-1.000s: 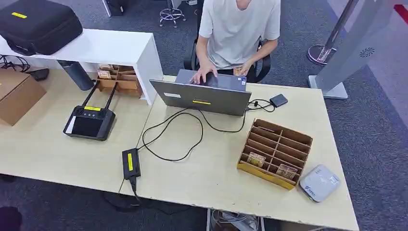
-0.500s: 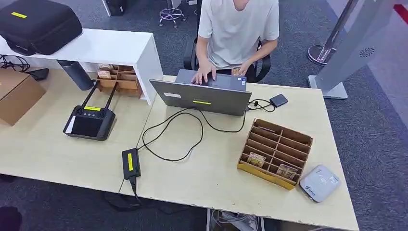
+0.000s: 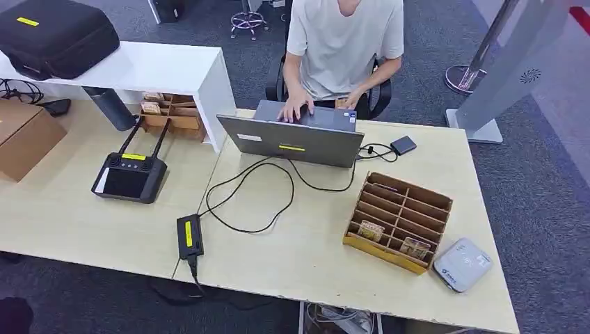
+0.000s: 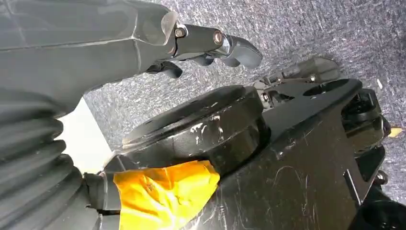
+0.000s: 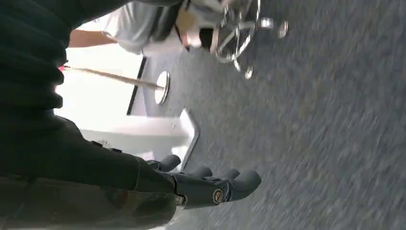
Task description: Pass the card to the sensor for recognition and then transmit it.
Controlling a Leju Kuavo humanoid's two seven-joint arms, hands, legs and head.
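Observation:
A brown cardboard slotted box [image 3: 398, 220] stands on the right half of the table. Two cards sit in its front slots, one [image 3: 371, 230] toward the left and one [image 3: 415, 247] toward the right. The white sensor pad [image 3: 463, 264] lies just right of the box, near the table's front right corner. My left hand [image 4: 210, 44] hangs over grey carpet with its fingers loosely extended and nothing in them. My right hand [image 5: 210, 186] also hangs above the carpet, fingers apart and holding nothing; that picture is blurred.
A person sits behind an open laptop [image 3: 296, 141] at the far edge, one hand on its keyboard and the other holding a card. A cable loops to a black power brick [image 3: 188, 236]. A black controller [image 3: 129, 175], a cardboard carton [image 3: 24, 136], a white shelf [image 3: 149, 68] and a black case [image 3: 56, 35] are at the left.
The person's hand has shifted slightly on the laptop keyboard. Nothing on the table has moved.

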